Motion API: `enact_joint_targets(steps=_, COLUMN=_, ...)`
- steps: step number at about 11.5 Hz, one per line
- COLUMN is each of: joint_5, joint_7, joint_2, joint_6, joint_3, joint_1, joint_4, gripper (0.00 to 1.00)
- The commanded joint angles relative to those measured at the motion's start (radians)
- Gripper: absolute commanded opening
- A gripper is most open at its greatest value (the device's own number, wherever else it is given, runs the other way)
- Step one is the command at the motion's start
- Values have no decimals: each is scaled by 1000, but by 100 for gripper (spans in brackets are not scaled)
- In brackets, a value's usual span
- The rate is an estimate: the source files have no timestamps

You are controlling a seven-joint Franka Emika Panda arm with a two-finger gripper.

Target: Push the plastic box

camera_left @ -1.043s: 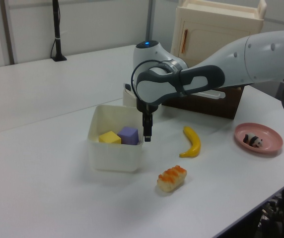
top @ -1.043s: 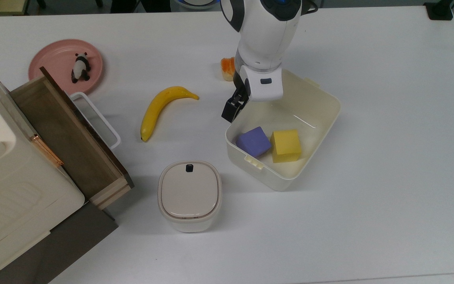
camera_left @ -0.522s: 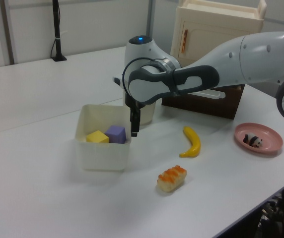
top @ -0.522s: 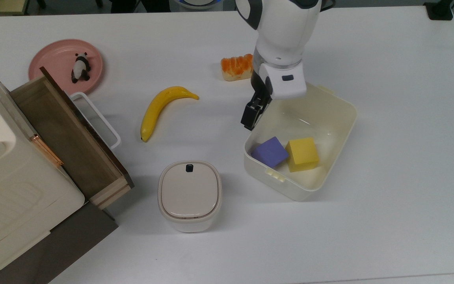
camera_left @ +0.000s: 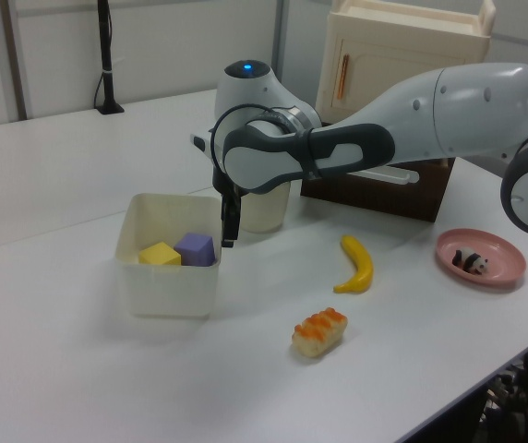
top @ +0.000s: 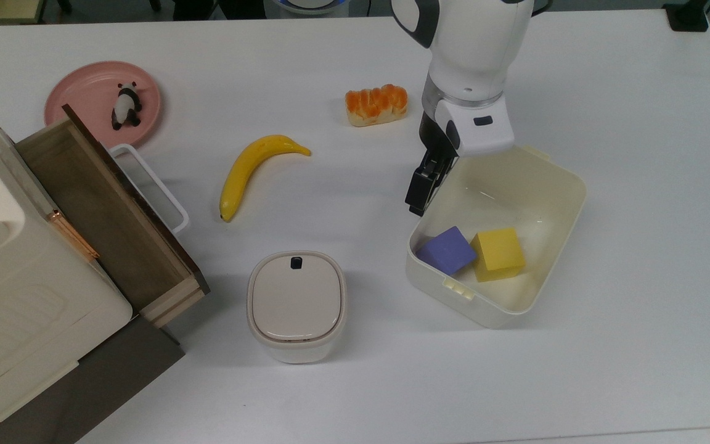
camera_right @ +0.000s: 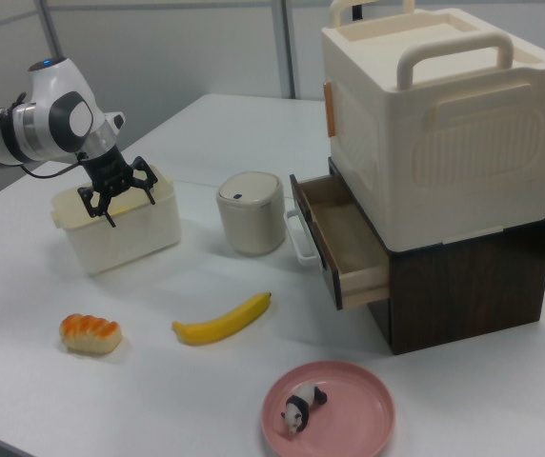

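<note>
Mid-push: gripper (top: 421,192), fingers spread wide in the right view and holding nothing, against plastic box (top: 561,176) wall at 9 o'clock. Probably calls for pressing on toward 3 o'clock.

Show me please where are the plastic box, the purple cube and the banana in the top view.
plastic box (top: 561,231): top view, on its bare inner wall at the top view's right.
purple cube (top: 447,250): top view, on its top face.
banana (top: 247,169): top view, on the middle of its curved body.
</note>
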Motion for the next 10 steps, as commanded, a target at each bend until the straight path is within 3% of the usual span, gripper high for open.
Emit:
enact_joint_targets(steps=1, joint_5=-29, joint_7=36, joint_2=-56, joint_6=6, joint_3=-2, joint_1=-18, joint_4=-28, gripper=100)
enact_joint_targets(steps=5, joint_5=-3, joint_7=70, joint_2=-211, joint_6=-199, joint_3=86, joint_1=-172, joint_4=-64, gripper=100)
enact_joint_targets(steps=10, joint_5=69, joint_7=457, joint_2=-347, joint_6=-444, joint_3=199, joint_1=-344, joint_4=-61, gripper=100)
